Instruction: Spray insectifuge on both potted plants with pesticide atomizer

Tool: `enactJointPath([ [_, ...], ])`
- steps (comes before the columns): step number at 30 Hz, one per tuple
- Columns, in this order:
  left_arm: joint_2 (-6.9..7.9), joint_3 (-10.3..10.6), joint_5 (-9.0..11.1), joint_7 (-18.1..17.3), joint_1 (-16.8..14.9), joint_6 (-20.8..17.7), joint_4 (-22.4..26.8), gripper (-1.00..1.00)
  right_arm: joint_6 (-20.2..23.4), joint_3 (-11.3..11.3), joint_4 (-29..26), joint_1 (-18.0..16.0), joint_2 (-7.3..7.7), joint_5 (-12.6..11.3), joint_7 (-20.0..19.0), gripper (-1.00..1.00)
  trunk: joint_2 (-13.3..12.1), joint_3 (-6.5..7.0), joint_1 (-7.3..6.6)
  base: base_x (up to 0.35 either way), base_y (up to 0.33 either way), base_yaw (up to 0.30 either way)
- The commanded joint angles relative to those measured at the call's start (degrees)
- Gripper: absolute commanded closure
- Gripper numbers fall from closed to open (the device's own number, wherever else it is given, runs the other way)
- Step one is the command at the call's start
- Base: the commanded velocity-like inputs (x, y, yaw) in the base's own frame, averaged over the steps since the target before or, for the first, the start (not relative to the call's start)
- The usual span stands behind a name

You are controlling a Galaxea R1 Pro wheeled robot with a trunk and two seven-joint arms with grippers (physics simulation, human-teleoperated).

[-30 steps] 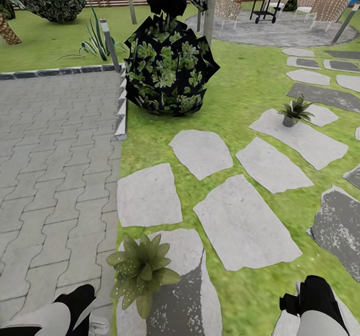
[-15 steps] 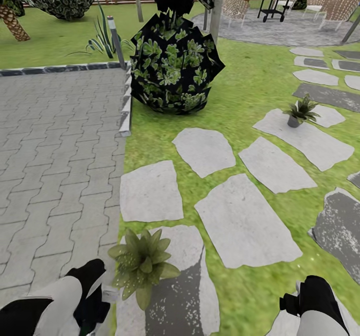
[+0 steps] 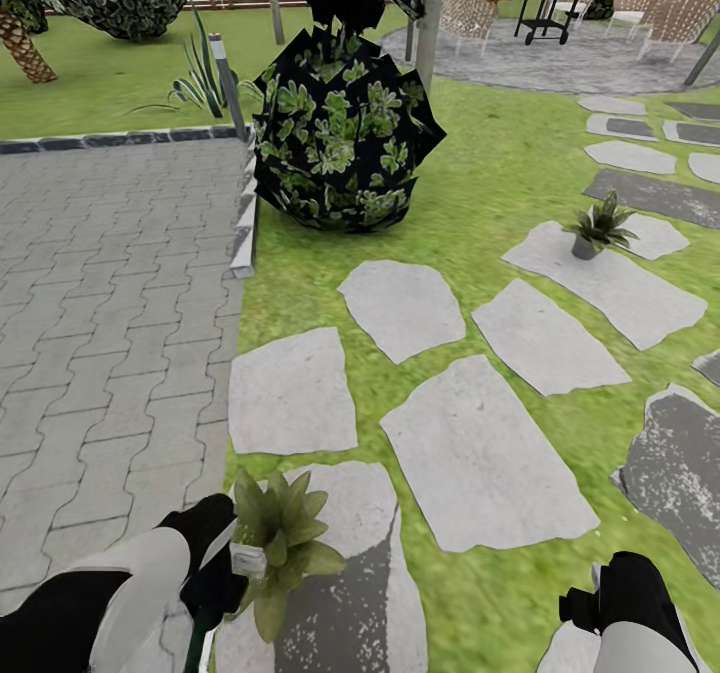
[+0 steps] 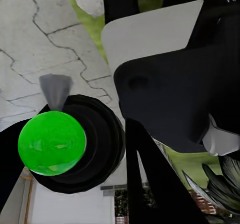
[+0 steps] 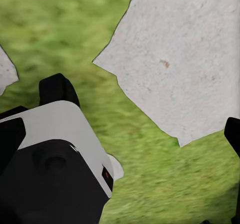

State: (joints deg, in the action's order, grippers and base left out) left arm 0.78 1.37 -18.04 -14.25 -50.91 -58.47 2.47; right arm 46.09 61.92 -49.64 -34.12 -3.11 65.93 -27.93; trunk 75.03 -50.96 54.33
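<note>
The left gripper [image 3: 222, 578] was clamped on the pesticide atomizer [image 3: 245, 560], its pale trigger head touching the near potted plant [image 3: 283, 541]; the far potted plant [image 3: 596, 224] stood well apart, toward the right, nearer the right arm

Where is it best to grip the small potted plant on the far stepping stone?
Grip its grey pot, coming low from the side: the potted plant stands upright on the stepping stone, and its pointed leaves spread over the pot, likely blocking a grasp from above.
</note>
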Motion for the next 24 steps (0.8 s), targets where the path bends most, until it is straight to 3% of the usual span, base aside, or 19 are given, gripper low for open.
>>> enactJointPath([
  [1,0.01,0.1,-0.5,-0.6,-0.8,-0.2,0.1,1.0,0.0,0.2,-0.1,-0.1,-0.06,0.6,-0.6,-1.0,0.0,-0.04,0.0,0.0,0.0,0.0],
  [5,0.01,0.1,-0.5,-0.6,-3.4,-0.2,0.0,1.0,0.0,0.2,-0.1,-0.1,-0.06,0.6,-0.6,-1.0,0.0,-0.04,0.0,0.0,-0.077,0.0],
  [24,0.26,0.6,-0.7,-0.6,-3.7,-0.2,0.1,1.0,0.0,0.2,-0.1,-0.1,-0.06,0.6,-0.6,-1.0,0.0,-0.04,0.0,0.0,-0.031,0.0],
])
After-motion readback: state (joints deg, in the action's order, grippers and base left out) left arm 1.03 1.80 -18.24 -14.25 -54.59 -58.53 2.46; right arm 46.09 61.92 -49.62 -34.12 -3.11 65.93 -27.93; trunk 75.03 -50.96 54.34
